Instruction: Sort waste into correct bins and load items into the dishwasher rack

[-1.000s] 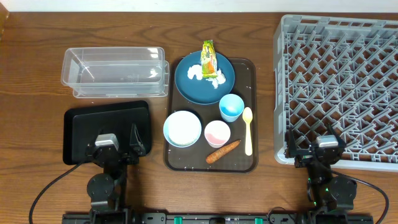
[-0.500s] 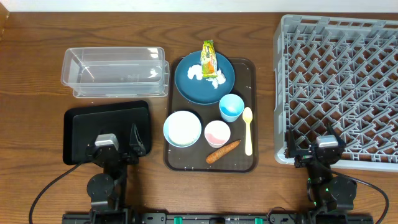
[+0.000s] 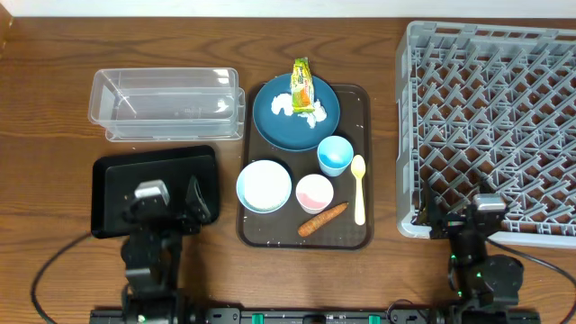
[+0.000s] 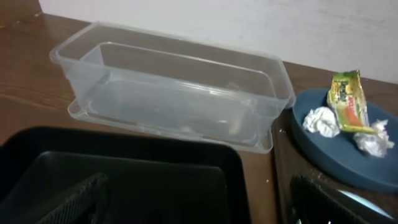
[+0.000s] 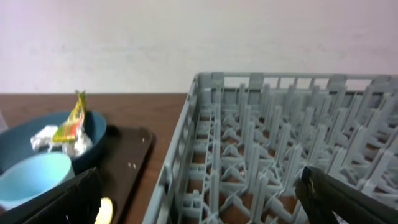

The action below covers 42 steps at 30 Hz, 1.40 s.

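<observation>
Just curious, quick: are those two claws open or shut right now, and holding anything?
Left gripper: open, holding nothing.
Right gripper: open, holding nothing.

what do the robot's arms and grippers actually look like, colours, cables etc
Both arms are black throughout. The left gripper and right gripper each have a small grey block on top and two dark matte fingers with a rough-looking surface. A thin black cable runs out from each base.

Clear glossy plastic bin [image 3: 166, 101], wood-grain table [image 3: 54, 63]
</observation>
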Each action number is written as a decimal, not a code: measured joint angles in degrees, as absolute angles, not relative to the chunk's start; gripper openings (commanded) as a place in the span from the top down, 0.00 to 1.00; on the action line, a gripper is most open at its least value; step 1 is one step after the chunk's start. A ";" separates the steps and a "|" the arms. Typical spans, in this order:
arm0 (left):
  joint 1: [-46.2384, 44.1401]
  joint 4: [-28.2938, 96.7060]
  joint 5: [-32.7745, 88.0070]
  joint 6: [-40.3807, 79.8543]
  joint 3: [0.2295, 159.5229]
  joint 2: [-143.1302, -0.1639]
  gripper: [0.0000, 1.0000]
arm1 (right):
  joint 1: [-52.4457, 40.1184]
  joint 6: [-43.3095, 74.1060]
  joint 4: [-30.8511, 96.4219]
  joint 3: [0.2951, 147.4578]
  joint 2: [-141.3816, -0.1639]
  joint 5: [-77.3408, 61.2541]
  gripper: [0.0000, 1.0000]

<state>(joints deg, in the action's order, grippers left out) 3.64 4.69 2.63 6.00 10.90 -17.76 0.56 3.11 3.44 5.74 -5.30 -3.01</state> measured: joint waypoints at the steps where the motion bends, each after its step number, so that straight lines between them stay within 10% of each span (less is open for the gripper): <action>1: 3.64 4.58 2.72 6.00 13.30 -20.73 0.06 | 0.56 3.29 3.40 7.40 -7.25 -2.74 0.01; 18: 3.64 49.74 11.33 6.04 62.70 -69.80 0.06 | 0.56 1.50 26.37 45.63 -53.12 -2.07 0.01; 42: -8.88 31.48 12.60 6.94 83.55 -91.39 0.08 | 0.56 0.36 26.37 50.04 -60.16 -2.07 0.01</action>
